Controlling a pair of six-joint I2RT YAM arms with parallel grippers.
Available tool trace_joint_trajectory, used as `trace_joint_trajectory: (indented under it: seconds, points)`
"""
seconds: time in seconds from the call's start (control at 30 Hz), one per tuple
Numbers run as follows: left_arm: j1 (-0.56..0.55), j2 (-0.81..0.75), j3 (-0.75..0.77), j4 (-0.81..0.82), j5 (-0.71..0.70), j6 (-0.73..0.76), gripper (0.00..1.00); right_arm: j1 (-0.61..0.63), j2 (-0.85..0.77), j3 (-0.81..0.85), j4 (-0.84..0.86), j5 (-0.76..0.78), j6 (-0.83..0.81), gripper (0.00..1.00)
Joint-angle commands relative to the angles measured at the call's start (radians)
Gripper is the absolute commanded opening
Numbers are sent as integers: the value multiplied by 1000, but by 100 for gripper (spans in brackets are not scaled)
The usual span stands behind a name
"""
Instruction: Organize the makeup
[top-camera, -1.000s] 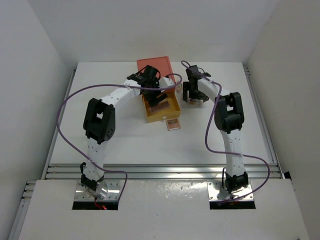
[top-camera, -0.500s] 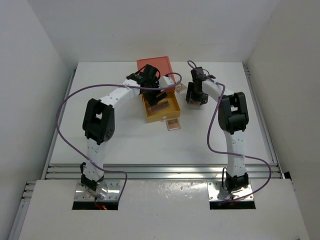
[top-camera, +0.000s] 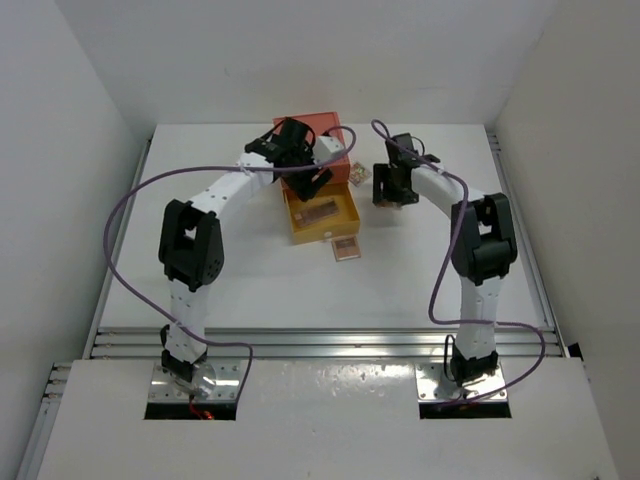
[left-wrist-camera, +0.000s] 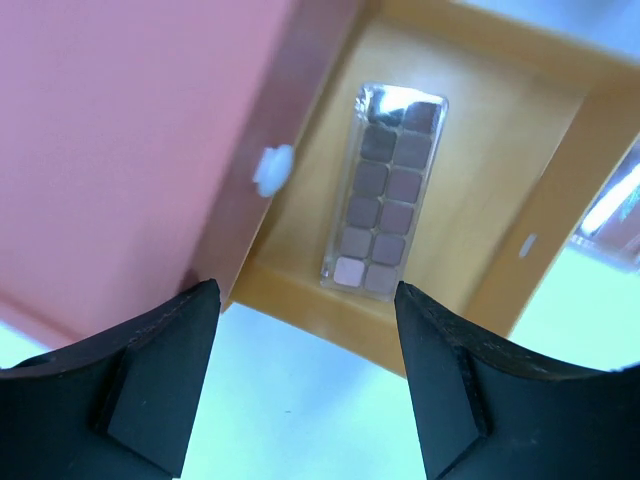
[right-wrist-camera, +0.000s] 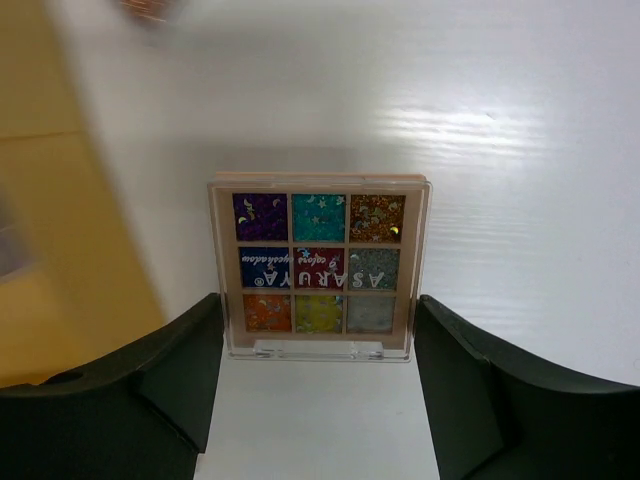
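Right gripper (right-wrist-camera: 318, 330) clamped on near edge of square palette (right-wrist-camera: 318, 262), white table (right-wrist-camera: 500, 150) beneath (lifted or resting, unclear). Left gripper (left-wrist-camera: 305, 292) spread wide, empty, over yellow drawer (left-wrist-camera: 480, 150); long palette (left-wrist-camera: 385, 205) flat inside. Second square palette (top-camera: 345, 249) on table beside drawer front.

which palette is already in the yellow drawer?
The long mauve palette. The nine-colour square palette is in the right gripper; another square palette lies on the table.

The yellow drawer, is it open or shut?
Open. The yellow drawer sticks out of its red box, and a long palette lies inside.
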Motion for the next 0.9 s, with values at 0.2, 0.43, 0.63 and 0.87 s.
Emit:
trace_joint_trajectory:
  seconds: [0.2, 0.43, 0.63, 0.87]
  points:
    - [132, -72, 152, 71, -37, -381, 77, 262, -167, -28, 215, -136, -57, 21]
    - [164, -99, 111, 71, 40, -385, 77, 324, -44, 12, 290, -116, 35, 21]
    - [173, -108, 79, 71, 60, -375, 77, 327, 45, 135, 301, -41, 46, 18]
    - [173, -108, 59, 71, 78, -366, 77, 324, 56, 115, 264, -11, 65, 46]
